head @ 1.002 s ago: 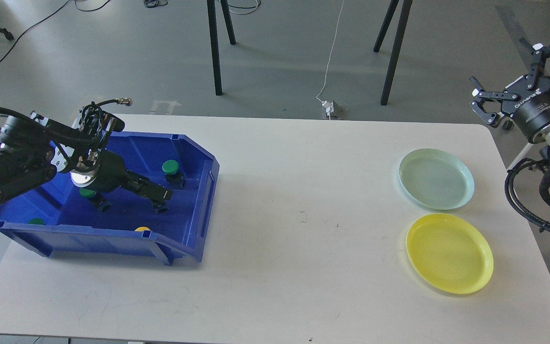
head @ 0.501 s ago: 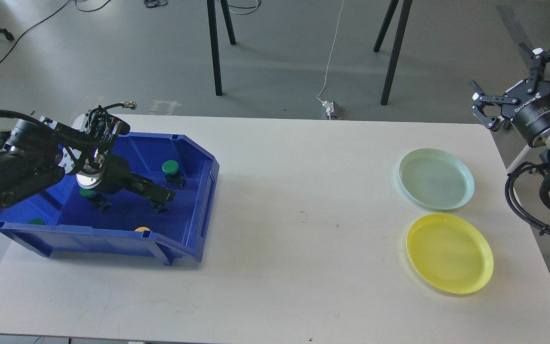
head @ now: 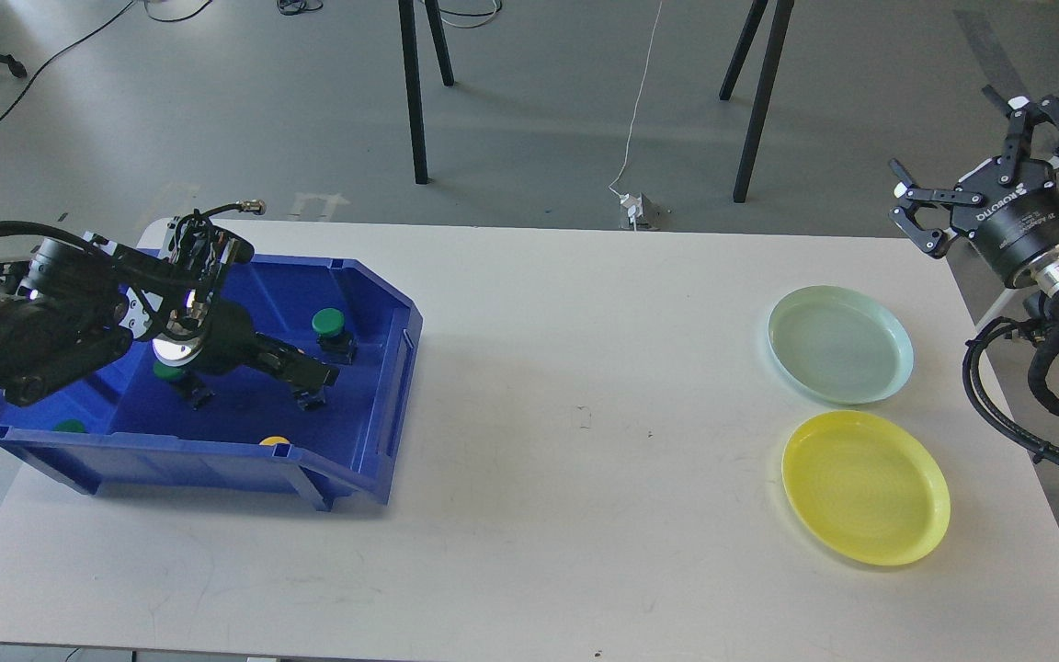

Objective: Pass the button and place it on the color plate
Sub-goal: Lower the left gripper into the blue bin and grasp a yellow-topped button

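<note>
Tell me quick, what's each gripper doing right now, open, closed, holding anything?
Left gripper: down inside the blue bin among the buttons; open or closed cannot be told.
Right gripper: open, empty, off the table's right edge.

My left end effector (head: 313,382) sits low inside the blue bin (head: 382,405), hemmed by its walls and the green buttons (head: 328,322). The worktop (head: 585,386) between bin and the plates (head: 840,344) lies open.
</note>
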{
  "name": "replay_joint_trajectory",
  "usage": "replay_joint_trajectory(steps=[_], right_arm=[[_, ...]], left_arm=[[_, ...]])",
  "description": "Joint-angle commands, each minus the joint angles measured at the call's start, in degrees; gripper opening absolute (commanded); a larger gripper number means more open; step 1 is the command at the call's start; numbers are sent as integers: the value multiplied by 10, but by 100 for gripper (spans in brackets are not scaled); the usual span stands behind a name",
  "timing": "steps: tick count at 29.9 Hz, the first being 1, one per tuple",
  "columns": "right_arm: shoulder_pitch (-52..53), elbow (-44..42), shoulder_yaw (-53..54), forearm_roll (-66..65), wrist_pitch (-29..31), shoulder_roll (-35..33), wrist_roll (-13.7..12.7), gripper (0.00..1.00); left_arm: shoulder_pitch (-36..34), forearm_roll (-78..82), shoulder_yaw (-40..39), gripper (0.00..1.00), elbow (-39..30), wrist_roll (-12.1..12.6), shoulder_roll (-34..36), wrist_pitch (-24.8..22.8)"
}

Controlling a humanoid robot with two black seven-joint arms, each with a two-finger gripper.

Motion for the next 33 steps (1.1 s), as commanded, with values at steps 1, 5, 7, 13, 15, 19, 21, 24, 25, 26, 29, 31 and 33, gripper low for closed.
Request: replay_joint_trajectory(steps=[1, 5, 7, 13, 15, 19, 21, 24, 25, 26, 29, 31, 33], right_arm=[[-2, 0, 0, 0, 0, 0, 0, 99], [-5, 0, 0, 0, 0, 0, 0, 99], [-8, 0, 1, 0, 0, 0, 0, 99], [-10, 0, 2, 0, 0, -1, 0, 99], [-10, 0, 2, 0, 0, -1, 0, 99], [-10, 0, 2, 0, 0, -1, 0, 99], [-10, 0, 2, 0, 0, -1, 0, 99], [-10, 0, 2, 0, 0, -1, 0, 99], [-10, 0, 2, 0, 0, -1, 0, 99], [-10, 0, 2, 0, 0, -1, 0, 99], [-10, 0, 2, 0, 0, -1, 0, 99], [-10, 0, 2, 0, 0, -1, 0, 99], [-10, 0, 2, 0, 0, -1, 0, 99]], left_arm=[[-4, 0, -1, 97, -2, 0, 3, -3], [-10, -1, -6, 97, -16, 0, 9, -8], [-13, 0, -13, 97, -18, 0, 11, -18], [-15, 1, -19, 97, -19, 0, 14, -19], [-15, 2, -19, 97, -16, 0, 13, -19], [-9, 4, -19, 97, -13, 0, 11, -19], [-7, 5, -18, 97, -12, 0, 9, -18], [-6, 7, -18, 97, -10, 0, 8, -14], [-5, 7, -17, 97, -7, 0, 8, -13], [-3, 7, -17, 97, -1, 0, 7, -12], [6, 4, -18, 97, 19, 0, 6, -11], [11, 3, -19, 97, 29, 0, 5, -4], [17, 5, -19, 97, 35, 0, 3, -1]])
